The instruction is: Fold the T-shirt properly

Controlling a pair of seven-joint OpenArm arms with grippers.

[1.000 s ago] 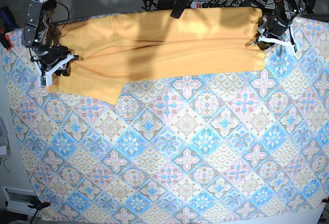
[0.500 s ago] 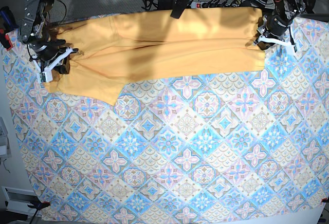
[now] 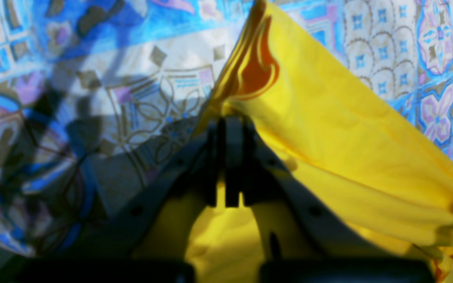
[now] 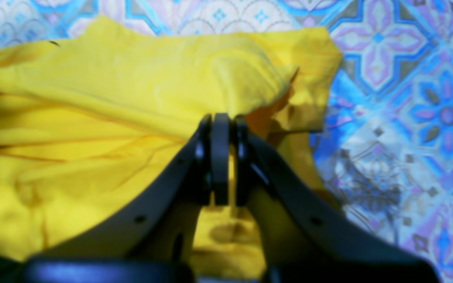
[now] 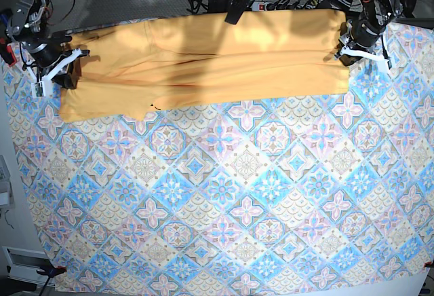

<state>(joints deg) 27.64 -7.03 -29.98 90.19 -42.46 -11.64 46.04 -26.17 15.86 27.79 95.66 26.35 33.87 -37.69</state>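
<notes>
Cloth fills the left wrist view: the pale yellow-orange short-sleeved cloth T-shirt rises off the blue-and-pink patterned tablecloth, and the left end effector has its jaws pressed together on a gathered edge of it.

In the right wrist view, the right end effector is likewise clamped on a bunched fold of the T-shirt, with the tablecloth showing beyond that fold.

From the base view, the T-shirt lies stretched as a long band along the far edge of the desk covering, with the right end effector pinching its left end and the left end effector its right end. A small black squiggle sits at the shirt's near edge.

Doing this step well likely means keeping even tension between both ends, moving them together so the near hem stays straight, and avoiding a pull that drags the tablecloth.
</notes>
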